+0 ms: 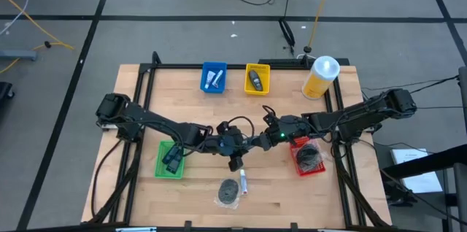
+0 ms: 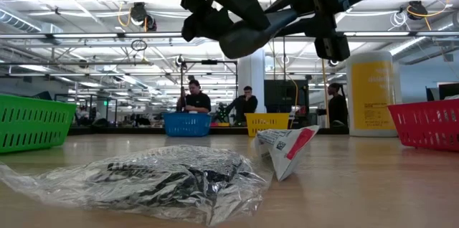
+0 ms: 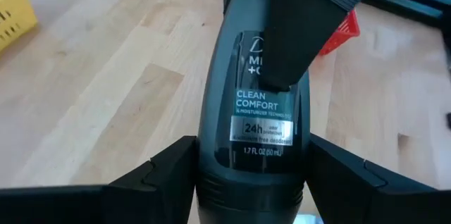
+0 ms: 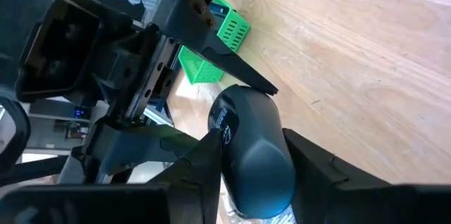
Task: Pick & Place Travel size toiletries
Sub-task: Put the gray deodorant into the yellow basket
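A dark deodorant bottle (image 3: 262, 122) with white print hangs in the air over the table's middle, between my two grippers. My left gripper (image 3: 252, 171) is shut on one end of it, and my right gripper (image 4: 254, 175) is shut on the other, rounded end (image 4: 250, 139). In the low view the bottle (image 2: 247, 38) slants high above the table. A small white tube (image 1: 244, 183) lies on the wood below, beside a crumpled clear bag (image 1: 230, 192). More white tubes lie in the blue bin (image 1: 213, 78). My left gripper has the bottle's lower body, below the label (image 3: 250, 182), pinched between its two fingers (image 3: 169, 178), which lie along it. The bottle is lifted clear of the table. My right gripper pinches the bottle's rounded end (image 4: 262, 164) between its two fingers (image 4: 317, 171), coming from the table's right. One of its fingers (image 3: 289, 41) lies over the label's upper part.
A yellow bin (image 1: 256, 79) stands at the back beside the blue one, a green bin (image 1: 170, 159) at the left, a red bin (image 1: 308, 157) at the right. A tall yellow bottle (image 1: 321, 76) stands at the back right. People sit in the room beyond the table.
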Robot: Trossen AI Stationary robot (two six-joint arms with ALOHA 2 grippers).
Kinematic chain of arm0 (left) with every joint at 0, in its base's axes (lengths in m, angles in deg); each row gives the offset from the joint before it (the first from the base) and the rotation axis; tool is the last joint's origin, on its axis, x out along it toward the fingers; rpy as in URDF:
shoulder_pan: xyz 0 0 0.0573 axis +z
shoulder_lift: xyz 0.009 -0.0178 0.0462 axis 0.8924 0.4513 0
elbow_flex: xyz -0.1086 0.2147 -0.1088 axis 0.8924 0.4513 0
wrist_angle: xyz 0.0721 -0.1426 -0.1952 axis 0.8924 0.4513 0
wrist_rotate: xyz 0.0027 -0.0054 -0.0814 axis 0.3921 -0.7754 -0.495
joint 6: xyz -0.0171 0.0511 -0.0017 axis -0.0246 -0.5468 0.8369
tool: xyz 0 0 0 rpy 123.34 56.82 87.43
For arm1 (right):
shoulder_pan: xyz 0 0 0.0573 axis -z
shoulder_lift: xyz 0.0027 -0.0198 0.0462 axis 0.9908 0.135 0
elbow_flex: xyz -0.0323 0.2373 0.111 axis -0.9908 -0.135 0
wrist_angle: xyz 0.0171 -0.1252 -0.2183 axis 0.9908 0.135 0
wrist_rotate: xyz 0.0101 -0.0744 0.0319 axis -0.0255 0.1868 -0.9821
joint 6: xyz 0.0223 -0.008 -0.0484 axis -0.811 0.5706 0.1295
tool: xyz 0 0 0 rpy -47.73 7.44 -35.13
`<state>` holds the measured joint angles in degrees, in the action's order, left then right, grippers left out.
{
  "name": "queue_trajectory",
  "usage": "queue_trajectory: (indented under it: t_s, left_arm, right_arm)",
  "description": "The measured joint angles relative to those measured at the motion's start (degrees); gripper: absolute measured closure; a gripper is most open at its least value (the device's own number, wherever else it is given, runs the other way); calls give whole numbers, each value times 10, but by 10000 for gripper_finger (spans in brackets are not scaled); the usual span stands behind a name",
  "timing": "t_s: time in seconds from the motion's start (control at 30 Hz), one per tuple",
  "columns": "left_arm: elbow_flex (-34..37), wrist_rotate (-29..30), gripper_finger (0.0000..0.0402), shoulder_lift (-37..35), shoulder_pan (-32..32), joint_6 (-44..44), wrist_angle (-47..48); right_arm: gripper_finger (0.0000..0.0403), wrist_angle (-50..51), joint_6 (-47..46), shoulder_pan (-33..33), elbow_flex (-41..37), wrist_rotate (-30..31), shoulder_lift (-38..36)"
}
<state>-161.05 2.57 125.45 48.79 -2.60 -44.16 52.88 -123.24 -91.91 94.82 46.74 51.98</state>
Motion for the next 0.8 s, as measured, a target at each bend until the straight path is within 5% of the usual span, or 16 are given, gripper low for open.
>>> queue_trajectory:
  t_s: [0.3, 0.57, 0.8]
  left_arm:
    - [0, -65, 152, 0, 17, 18, 2]
    - [0, -81, 83, 0, 31, 30, 14]
    - [0, -167, 45, -1, 57, 54, 49]
  right_arm:
    - [291, 2, 25, 0, 0, -1, 0]
    - [291, 40, 30, 0, -1, 29, 1]
    - [292, 77, 44, 19, -1, 45, -4]
